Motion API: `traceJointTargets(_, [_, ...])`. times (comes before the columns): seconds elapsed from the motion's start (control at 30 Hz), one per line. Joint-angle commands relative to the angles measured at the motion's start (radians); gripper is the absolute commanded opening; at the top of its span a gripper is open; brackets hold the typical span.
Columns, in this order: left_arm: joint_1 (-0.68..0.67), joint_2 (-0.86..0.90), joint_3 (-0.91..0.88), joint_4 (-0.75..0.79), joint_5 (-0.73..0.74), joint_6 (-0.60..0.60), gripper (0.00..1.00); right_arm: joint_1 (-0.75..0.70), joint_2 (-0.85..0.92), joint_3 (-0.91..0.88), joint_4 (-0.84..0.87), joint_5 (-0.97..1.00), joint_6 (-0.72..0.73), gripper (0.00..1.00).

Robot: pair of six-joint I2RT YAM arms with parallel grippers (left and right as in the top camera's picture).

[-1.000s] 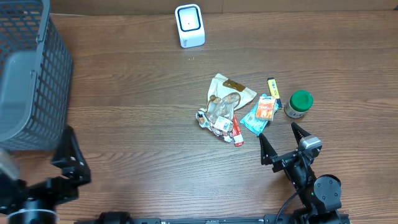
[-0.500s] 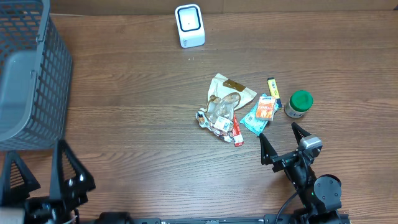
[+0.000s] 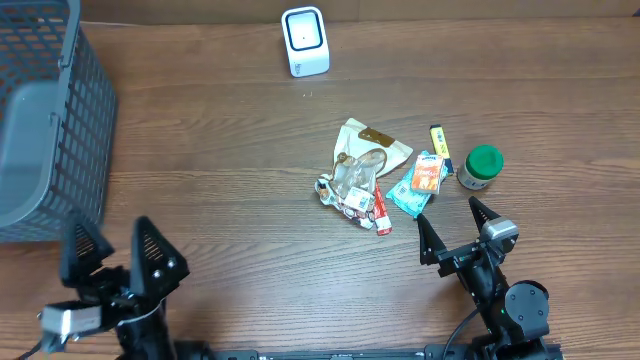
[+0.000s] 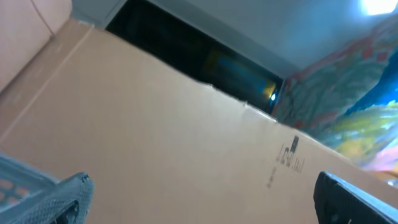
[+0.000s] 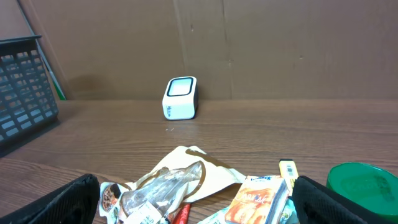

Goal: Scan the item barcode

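Wooden table (image 3: 220,160): a grey mesh basket (image 3: 50,110) fills the far-left corner and a white barcode scanner (image 3: 305,41) stands at the far edge before a cardboard wall (image 5: 280,43), with open wood between. The packet cluster (image 3: 372,175) and a green-lidded jar (image 3: 481,166) lie right of centre, just ahead of the right gripper (image 3: 447,215). Its jaws, like those of the left gripper (image 3: 112,235) at the near-left edge, are spread and empty.

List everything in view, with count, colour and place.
Basket: one, grey mesh, far left.
Scanner: one, white, far edge, centre.
Pouch: one, cream, top of the central pile.
Clear wrapper: one, transparent, on the pouch's near side.
Red stick: one, red, right of the wrapper.
Packets: two, an orange one on a teal one, right of the pile.
Yellow tube: one, yellow, beside the packets.
Jar: one, green lid, farthest right.
Table: one, dark wood, under everything.
Left gripper: one, black, open, near left.
Right gripper: one, black, open, near right.
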Motion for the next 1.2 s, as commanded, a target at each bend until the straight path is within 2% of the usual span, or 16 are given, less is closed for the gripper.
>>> traceJointTargets(0.0, [-0.001,-0.011,-0.089,0.034,0.022,-0.043,1.0,-0.003,-0.006,-0.01,0.003,0.01,0.008,1.0])
traceJointTargets(0.3, [-0.001,-0.014,-0.24,0.029,0.02,-0.047,1.0,-0.003,-0.006,-0.01,0.003,0.01,0.008,1.0])
traceJointTargets(0.5, [0.0,-0.014,-0.241,-0.126,0.013,-0.045,1.0,-0.003,-0.006,-0.01,0.003,0.01,0.008,1.0])
traceJointTargets(0.73, [0.0,-0.014,-0.241,-0.367,0.014,0.017,1.0,-0.003,-0.006,-0.01,0.003,0.01,0.008,1.0])
traceJointTargets(0.93, [0.0,-0.014,-0.241,-0.542,0.014,0.149,1.0,-0.003,-0.006,-0.01,0.003,0.01,0.008,1.0])
traceJointTargets(1.03, [0.0,-0.014,-0.241,-0.54,0.033,0.276,1.0,-0.003,-0.006,-0.01,0.003,0.01,0.008,1.0])
traceJointTargets(1.17, [0.0,-0.014,-0.241,-0.538,0.032,0.283,1.0,-0.003,-0.006,-0.01,0.003,0.01,0.008,1.0])
